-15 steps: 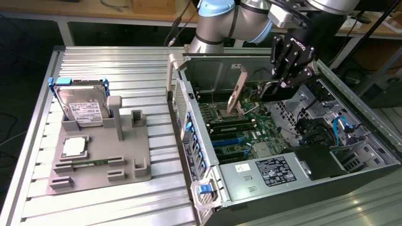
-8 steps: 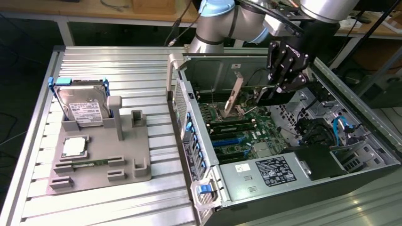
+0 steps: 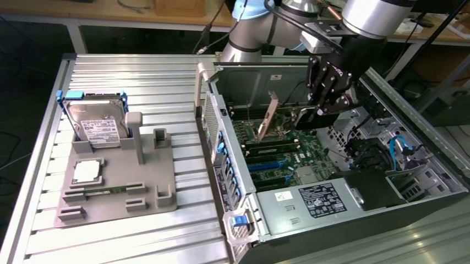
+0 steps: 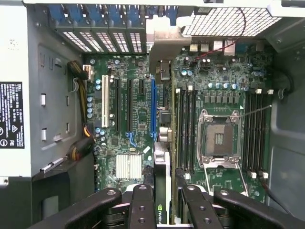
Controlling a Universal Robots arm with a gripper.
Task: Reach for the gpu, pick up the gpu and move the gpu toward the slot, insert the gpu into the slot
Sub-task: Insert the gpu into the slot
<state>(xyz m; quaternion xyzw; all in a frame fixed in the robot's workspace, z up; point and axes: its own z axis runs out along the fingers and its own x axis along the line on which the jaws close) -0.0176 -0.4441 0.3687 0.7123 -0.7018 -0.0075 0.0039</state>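
The hand (image 4: 162, 193) is closed narrow on the gpu (image 4: 161, 167) and holds it edge-on inside the open computer case (image 3: 257, 82), over the green motherboard (image 4: 138, 109). The card hangs along the long blue slot (image 4: 153, 107), between it and the memory sockets (image 4: 185, 129). I cannot tell if they touch. The case walls leave little room.
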